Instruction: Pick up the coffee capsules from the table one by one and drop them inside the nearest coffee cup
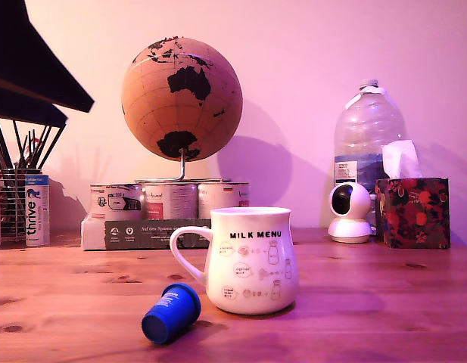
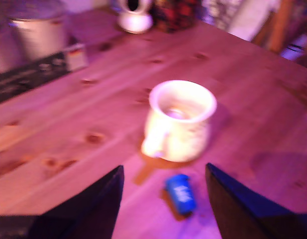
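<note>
Jaws apart, gripper (image 2: 163, 199) above pod (image 2: 181, 193) for grasp | pod sideways on table (image 1: 384, 318) beside mug (image 1: 252, 261) | nothing held

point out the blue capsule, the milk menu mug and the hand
blue capsule (image 1: 171, 312), exterior view, its side wall
MILK MENU mug (image 1: 252, 265), exterior view, front of the body
hand (image 2: 163, 204), wrist view, open gap midway between its dark fingers
</note>
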`<state>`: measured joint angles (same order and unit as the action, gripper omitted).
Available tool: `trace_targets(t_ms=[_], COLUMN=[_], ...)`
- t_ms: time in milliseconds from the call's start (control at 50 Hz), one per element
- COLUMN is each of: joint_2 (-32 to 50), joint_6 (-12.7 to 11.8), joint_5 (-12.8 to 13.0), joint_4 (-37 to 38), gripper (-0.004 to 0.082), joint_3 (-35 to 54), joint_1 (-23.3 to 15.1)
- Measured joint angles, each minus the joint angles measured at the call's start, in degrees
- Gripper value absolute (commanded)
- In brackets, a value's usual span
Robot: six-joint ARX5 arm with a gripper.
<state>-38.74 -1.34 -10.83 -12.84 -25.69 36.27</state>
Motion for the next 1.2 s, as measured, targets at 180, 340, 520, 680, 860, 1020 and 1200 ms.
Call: trace_targets(t_ms=[180,340,520,680,860,1020,1200], joint_2=[0.0,0.0,0.0,0.0,0.0,-1.2,-7.1], joint_6=[-2.7,-3.4,-3.4,-3.2,-2.6,-2.6,-2.6], joint_5=[1.2,1.7,1.7,1.3,1.4,1.5,1.4], joint_4=[0.1,1.7,2.8,4.0,4.7,8.0,11.3], gripper=[0.0485,0.0508,0.0518,0.0517,0.0519,0.0536,0.0539], joint_3=[0.9,4.0,6.1,6.6,9.6,10.0,10.0], joint_1=[0.9,0.9,1.2,1.2,1.2,1.2,1.2])
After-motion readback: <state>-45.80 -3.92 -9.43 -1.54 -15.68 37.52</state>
